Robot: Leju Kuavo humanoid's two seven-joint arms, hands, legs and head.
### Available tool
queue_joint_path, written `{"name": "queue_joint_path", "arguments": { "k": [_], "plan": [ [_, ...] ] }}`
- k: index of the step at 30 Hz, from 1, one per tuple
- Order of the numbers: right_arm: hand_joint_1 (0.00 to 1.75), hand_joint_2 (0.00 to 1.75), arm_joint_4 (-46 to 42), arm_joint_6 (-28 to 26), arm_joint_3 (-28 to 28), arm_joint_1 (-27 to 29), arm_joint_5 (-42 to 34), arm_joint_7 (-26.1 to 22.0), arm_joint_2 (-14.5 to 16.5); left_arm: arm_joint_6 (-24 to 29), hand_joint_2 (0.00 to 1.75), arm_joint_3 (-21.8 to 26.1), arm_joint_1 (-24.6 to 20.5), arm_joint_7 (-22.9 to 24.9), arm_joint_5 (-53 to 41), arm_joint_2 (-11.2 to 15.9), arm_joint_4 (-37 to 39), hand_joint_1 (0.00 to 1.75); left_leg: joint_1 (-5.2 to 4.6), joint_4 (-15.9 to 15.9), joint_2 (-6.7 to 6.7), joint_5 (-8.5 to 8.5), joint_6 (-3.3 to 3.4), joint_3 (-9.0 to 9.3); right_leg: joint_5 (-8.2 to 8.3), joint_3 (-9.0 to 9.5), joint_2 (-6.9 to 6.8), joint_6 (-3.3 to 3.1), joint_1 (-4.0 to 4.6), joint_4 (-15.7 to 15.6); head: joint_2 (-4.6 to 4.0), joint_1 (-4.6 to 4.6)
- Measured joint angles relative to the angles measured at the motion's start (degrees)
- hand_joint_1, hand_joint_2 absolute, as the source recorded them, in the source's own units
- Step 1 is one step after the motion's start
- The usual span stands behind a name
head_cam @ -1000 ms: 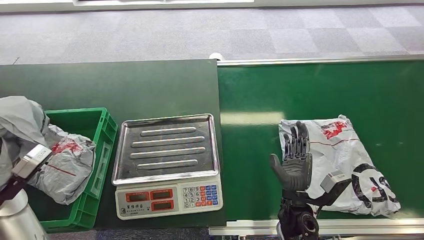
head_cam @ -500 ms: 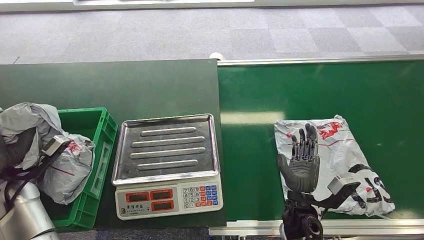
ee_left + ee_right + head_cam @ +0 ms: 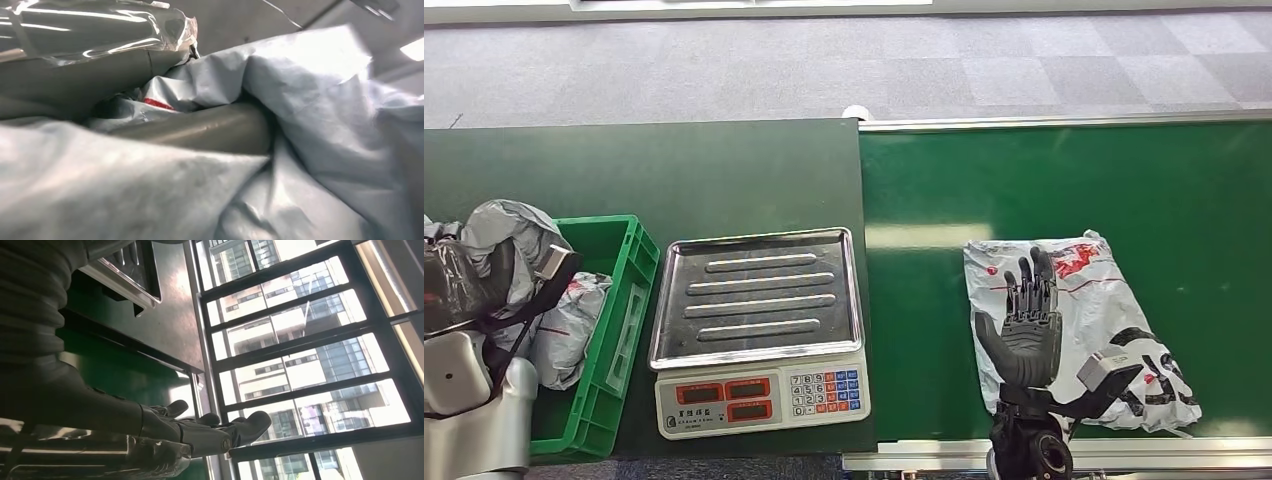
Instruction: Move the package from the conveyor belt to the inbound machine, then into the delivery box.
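A white and grey package (image 3: 1104, 300) with red and black print lies flat on the green conveyor belt (image 3: 1064, 180). My right hand (image 3: 1024, 325) stands open over its left part, fingers stretched straight; the right wrist view shows those fingers (image 3: 205, 432) spread with nothing in them. At the far left my left hand (image 3: 469, 285) grips a crumpled grey package (image 3: 509, 225) above the left side of the green delivery box (image 3: 629, 300). Part of the package (image 3: 569, 325) hangs into the box. In the left wrist view a finger (image 3: 200, 129) lies across the grey bag (image 3: 310, 100).
The scale with its steel tray (image 3: 756, 295) and keypad (image 3: 828, 390) stands between the box and the belt on a dark green table (image 3: 644, 170). The belt's metal rail (image 3: 1124, 452) runs along the near edge. Grey carpet (image 3: 844, 60) lies beyond.
The belt package has drifted left under my right hand, which stayed almost still. My left arm has swung right and bunched the grey package over the box's left side.
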Motion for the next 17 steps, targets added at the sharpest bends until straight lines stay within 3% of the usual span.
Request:
{"name": "queue_joint_path", "arguments": {
  "k": [10, 17],
  "plan": [
    [0.00, 1.75, 0.0, 0.4, -0.5, 0.4, 0.4, 0.0, 0.6, 0.0, 0.00, -1.5, 1.1, -5.7, 0.2, -0.2, -0.2, 0.00, 0.00, 0.0, -0.01, 0.00, 0.00, 0.00, 0.00, -0.02, 0.00, 0.00, 0.00, 0.0, 0.00, -0.01],
    [0.00, 1.75, 0.0, 0.4, -0.8, 0.4, 0.4, 0.0, 0.6, 0.0, 0.00, 3.2, 1.1, -20.1, 4.4, -3.4, -7.2, 0.00, -0.01, 0.0, 0.01, 0.00, 0.00, -0.01, 0.00, -0.02, 0.01, 0.00, -0.01, 0.0, 0.00, -0.01]
  ]
}}
